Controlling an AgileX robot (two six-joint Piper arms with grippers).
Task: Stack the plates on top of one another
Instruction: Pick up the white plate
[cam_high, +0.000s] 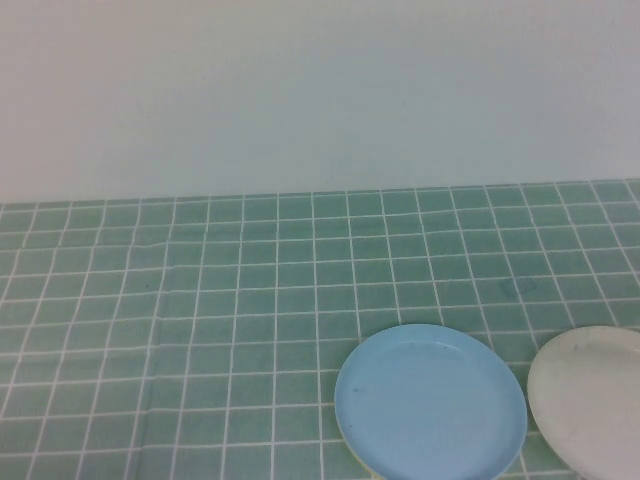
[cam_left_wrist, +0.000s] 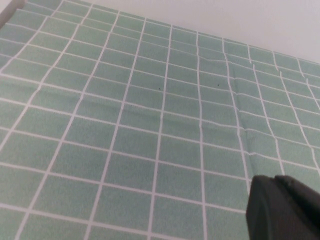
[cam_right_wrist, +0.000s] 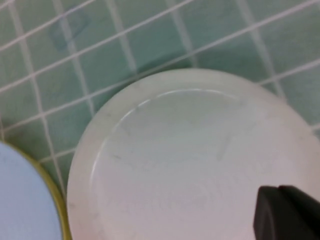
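High view shows the light blue plate at about 5 o'clock on the green checked cloth, the white plate beside it at its 3 o'clock. A yellow rim peeks under the blue one. The right gripper hangs over the white plate, the left gripper over bare cloth

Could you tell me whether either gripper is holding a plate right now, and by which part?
Nothing appears held: the left gripper hangs over bare cloth, the right gripper above the white plate.
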